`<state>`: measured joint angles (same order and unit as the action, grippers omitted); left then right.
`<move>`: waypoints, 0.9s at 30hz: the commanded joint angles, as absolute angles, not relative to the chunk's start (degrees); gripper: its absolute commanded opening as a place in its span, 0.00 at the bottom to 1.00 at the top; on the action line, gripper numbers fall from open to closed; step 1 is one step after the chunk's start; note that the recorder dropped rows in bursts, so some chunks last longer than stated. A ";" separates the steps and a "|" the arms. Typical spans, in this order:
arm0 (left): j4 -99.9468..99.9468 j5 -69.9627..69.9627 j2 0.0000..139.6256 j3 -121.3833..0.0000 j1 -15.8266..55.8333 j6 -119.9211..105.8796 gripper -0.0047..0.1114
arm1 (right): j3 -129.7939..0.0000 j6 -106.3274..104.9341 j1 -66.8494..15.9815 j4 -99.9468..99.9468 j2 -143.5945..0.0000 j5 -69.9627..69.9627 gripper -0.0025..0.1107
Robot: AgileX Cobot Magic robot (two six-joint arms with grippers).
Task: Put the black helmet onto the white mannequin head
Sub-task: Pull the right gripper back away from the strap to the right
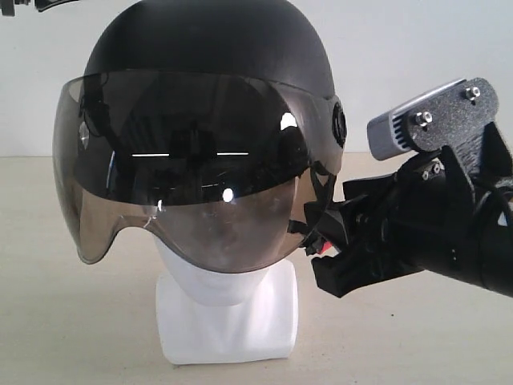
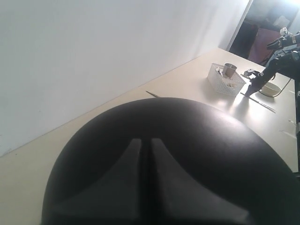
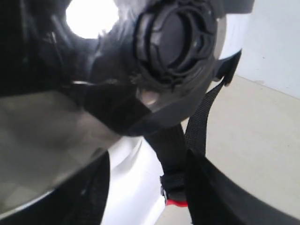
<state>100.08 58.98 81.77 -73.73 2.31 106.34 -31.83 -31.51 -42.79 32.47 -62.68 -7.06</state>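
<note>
The black helmet (image 1: 210, 56) sits on the white mannequin head (image 1: 228, 309), its smoky visor (image 1: 184, 184) down over the face. My right gripper (image 1: 322, 245) is at the helmet's side, just below the round visor pivot (image 3: 176, 40). It is open, and the black chin strap (image 3: 171, 150) with its red buckle clip (image 3: 177, 203) hangs between its fingers (image 3: 220, 197) without being pinched. The left wrist view looks down on the helmet's crown (image 2: 211, 140). There my left gripper (image 2: 146, 141) is shut with nothing between its fingers, right over the shell.
The head stands on a beige table (image 1: 72, 321) in front of a white wall. Far off in the left wrist view are a white basket (image 2: 226, 80) holding a metal cup, a pale bowl (image 2: 273, 89) and another black arm (image 2: 279, 58).
</note>
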 commanded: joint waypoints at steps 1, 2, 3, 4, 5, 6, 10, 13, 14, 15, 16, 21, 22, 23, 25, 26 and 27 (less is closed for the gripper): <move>99.95 58.69 81.70 -74.05 2.67 107.01 0.08 | -32.10 -32.03 -42.91 32.47 -64.45 -10.02 0.44; 99.95 58.69 81.70 -74.05 2.67 107.01 0.08 | -32.10 -32.03 -42.91 32.47 -65.13 -10.14 0.44; 99.95 58.69 81.70 -74.05 2.67 107.01 0.08 | -32.10 -32.03 -42.91 32.47 -65.81 -10.41 0.44; 99.95 58.69 81.70 -74.05 2.67 107.01 0.08 | -32.10 -32.03 -42.91 32.47 -66.41 -10.42 0.44; 99.95 58.69 81.70 -74.05 2.67 107.01 0.08 | -32.10 -32.03 -42.91 32.47 -66.84 -10.74 0.44; 99.95 58.69 81.70 -74.05 2.67 107.01 0.08 | -32.10 -32.03 -42.91 32.47 -67.14 -10.91 0.42; 99.95 58.79 81.70 -74.05 2.67 107.01 0.08 | -32.10 -32.03 -42.91 32.47 -67.30 -12.98 0.20; 99.95 59.01 81.70 -74.05 2.67 107.01 0.08 | -32.10 -32.03 -42.91 32.14 -67.30 -15.26 0.01; 99.95 59.01 81.70 -74.05 2.67 107.01 0.08 | -32.10 -32.03 -42.91 32.03 -67.30 -15.52 0.02; 99.95 59.01 81.70 -74.05 2.67 107.01 0.08 | -32.10 -32.03 -42.91 32.03 -67.30 -15.52 0.02; 99.95 59.01 81.70 -74.05 2.67 107.01 0.08 | -32.10 -32.03 -42.91 32.03 -67.30 -15.52 0.02; 99.95 59.60 81.70 -74.05 2.67 107.01 0.08 | -32.10 -33.22 -42.91 32.03 -67.30 -16.14 0.02; 99.95 60.04 81.70 -74.05 2.67 107.01 0.08 | -32.10 -33.38 -42.80 32.03 -67.30 -16.30 0.02; 99.95 60.34 81.70 -74.05 2.67 107.11 0.08 | -32.10 -33.38 -42.79 32.03 -67.30 -16.45 0.02; 99.95 60.35 81.70 -74.05 2.67 107.68 0.08 | -32.10 -33.50 -42.65 32.03 -67.36 -16.57 0.02; 99.95 60.35 81.70 -74.05 2.67 107.68 0.08 | -32.10 -33.50 -42.47 32.03 -67.36 -16.57 0.02; 99.95 60.35 81.70 -74.05 2.67 107.68 0.08 | -32.10 -33.50 -42.01 32.03 -67.36 -16.57 0.02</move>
